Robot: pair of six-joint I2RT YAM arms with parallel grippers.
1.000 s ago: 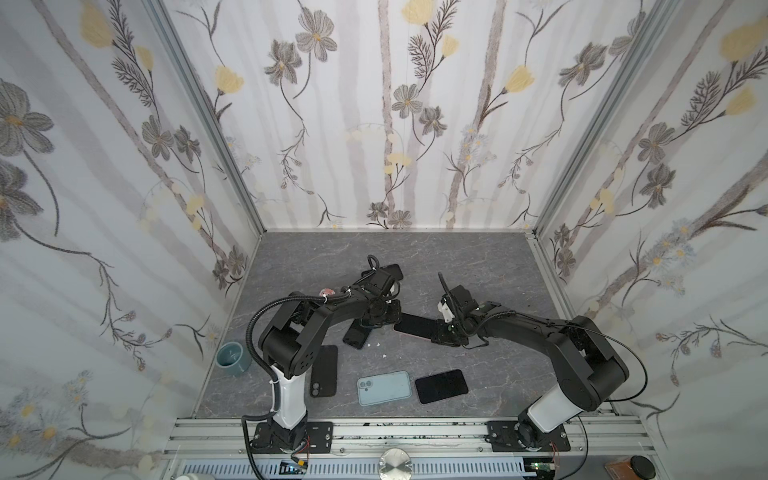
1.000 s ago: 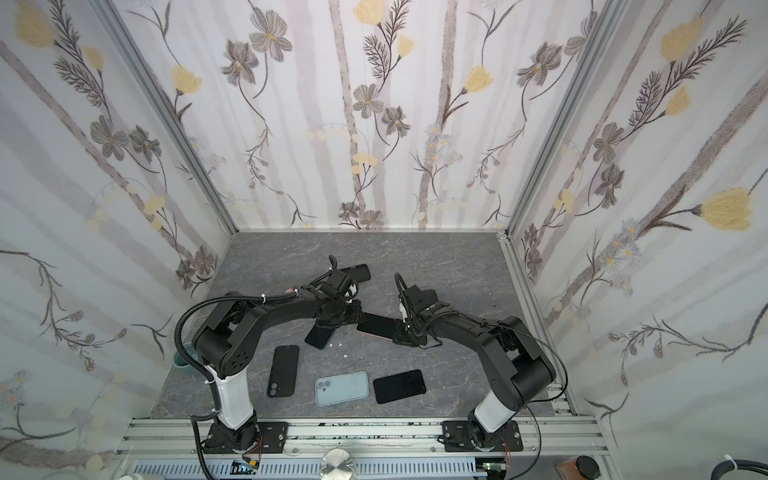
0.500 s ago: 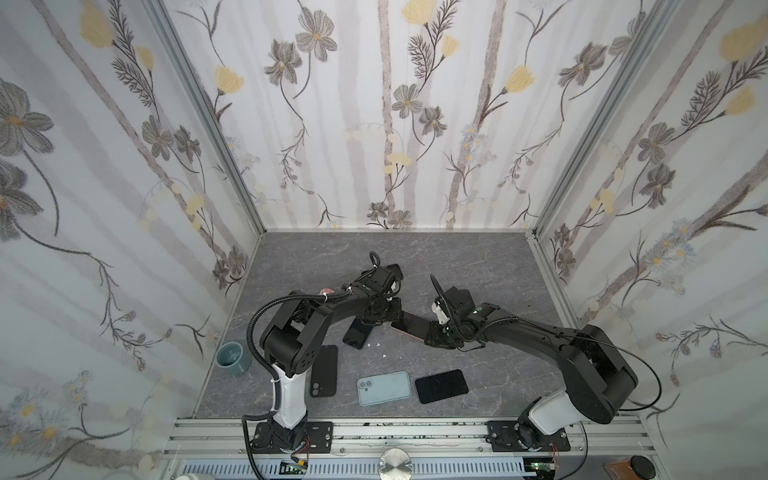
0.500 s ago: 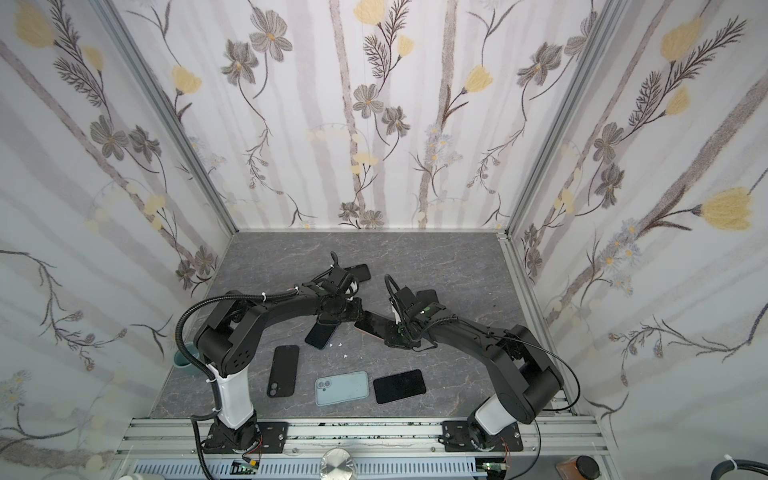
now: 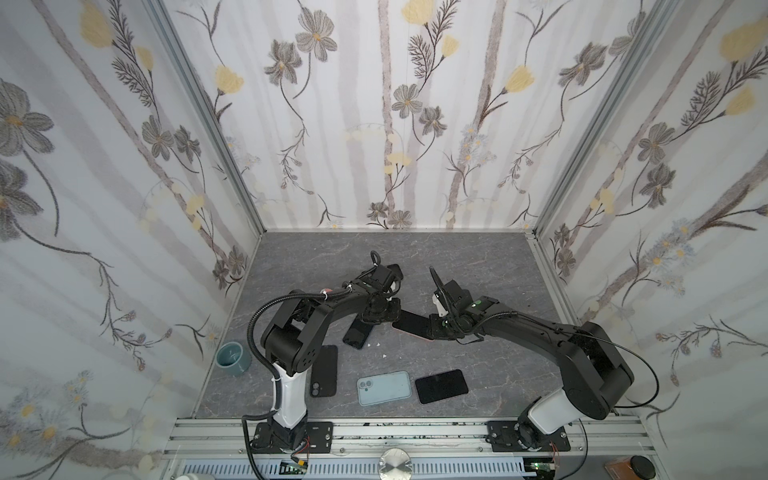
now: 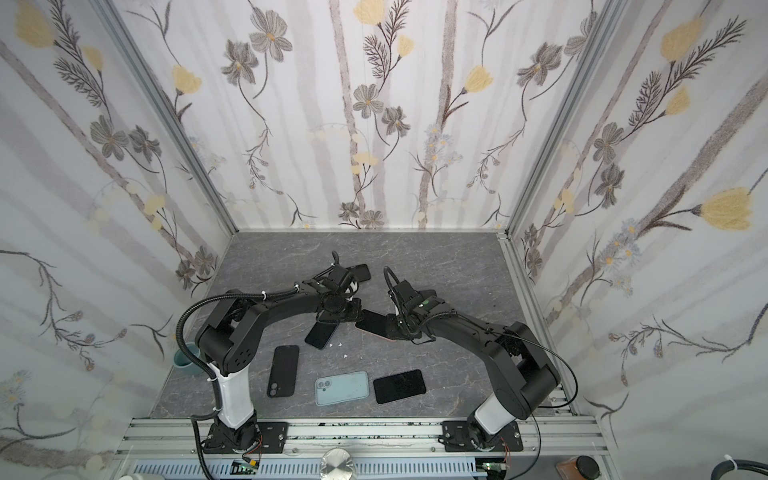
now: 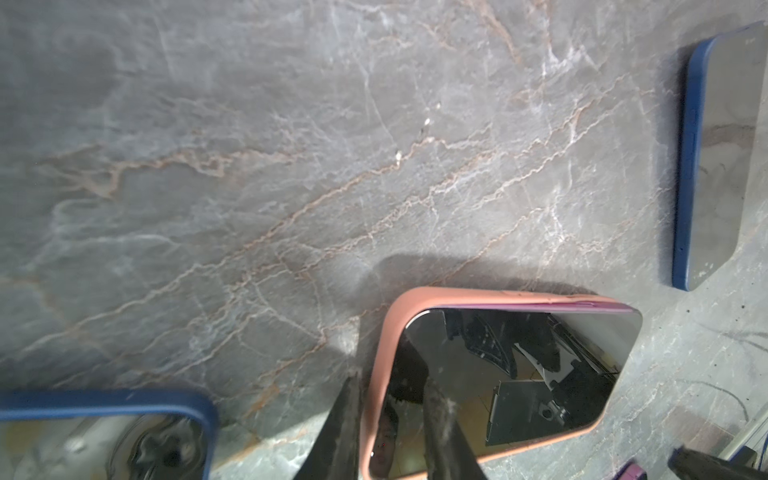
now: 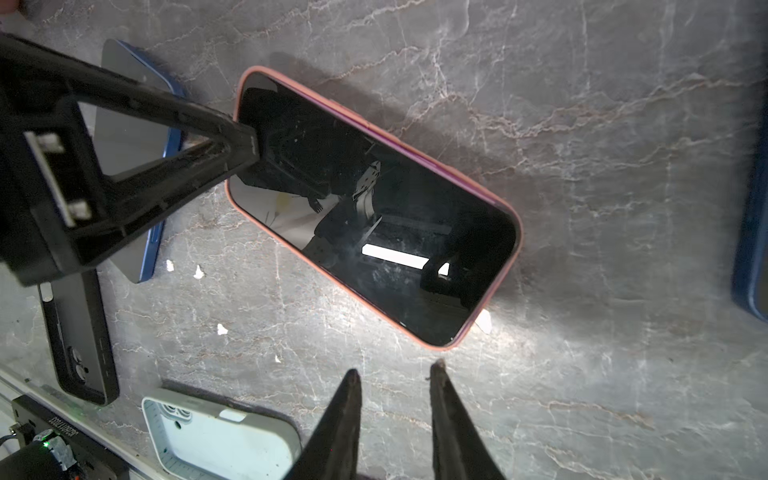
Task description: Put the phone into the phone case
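One phone (image 8: 374, 212) in pink case (image 7: 376, 365) lies flat, long axis diagonal; left fingers (image 7: 440, 424) clamp case edge; right fingers (image 8: 440, 415) apart.

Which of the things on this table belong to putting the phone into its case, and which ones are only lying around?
In the job:
- phone
- pink case around it
- left gripper, shut on the case's end
- right gripper, open, holding nothing

Lying about:
- blue-cased phone
- black case
- light blue case
- black phone
- teal cup
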